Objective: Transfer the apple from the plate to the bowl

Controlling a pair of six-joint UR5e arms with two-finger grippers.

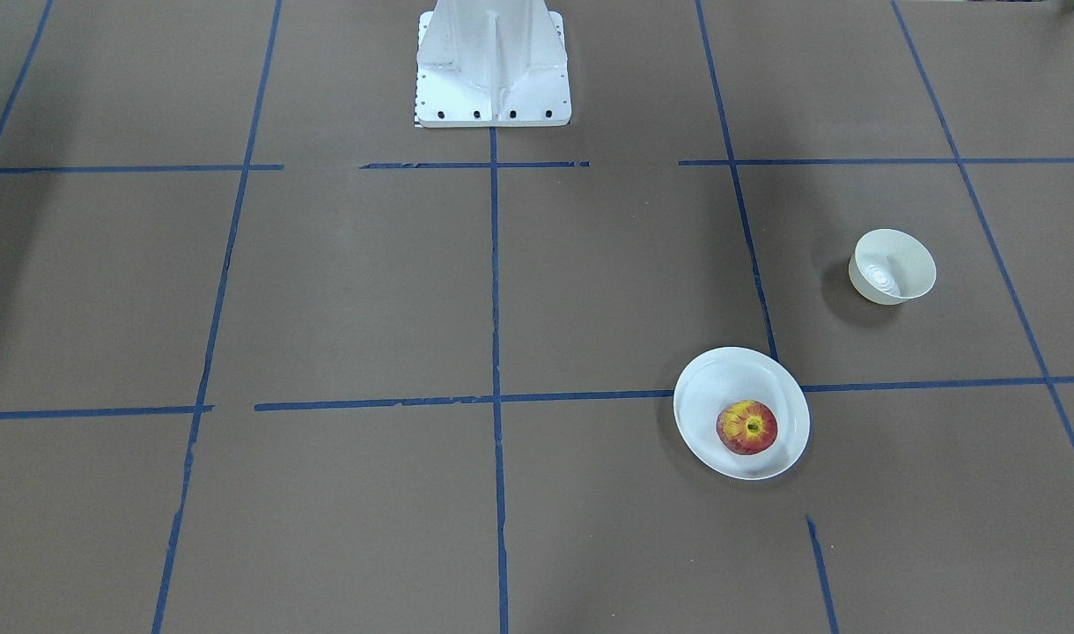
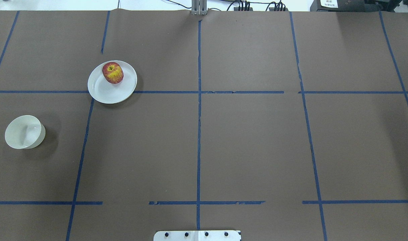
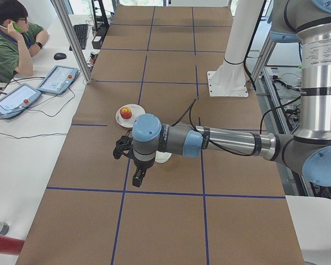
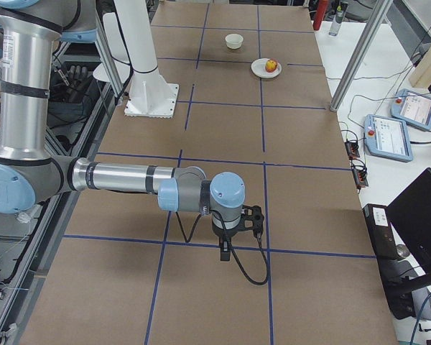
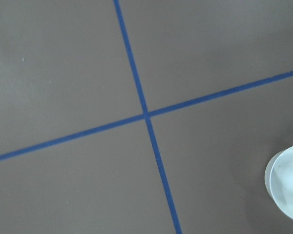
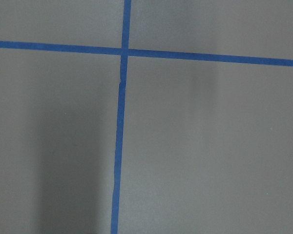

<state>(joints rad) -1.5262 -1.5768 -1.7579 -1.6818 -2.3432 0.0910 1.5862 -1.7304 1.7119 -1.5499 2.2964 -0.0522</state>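
The apple (image 1: 746,427) sits stem dimple up on the plate (image 1: 711,377), off-centre toward the rim farther from the robot; it is round, with no clear long axis. The bowl (image 1: 892,267) stands upright, well apart, with bare tabletop (image 1: 370,291) between them. The left end effector (image 3: 138,178) and right end effector (image 4: 224,250) hang above the tabletop; whether either is spread or pressed together I cannot tell.
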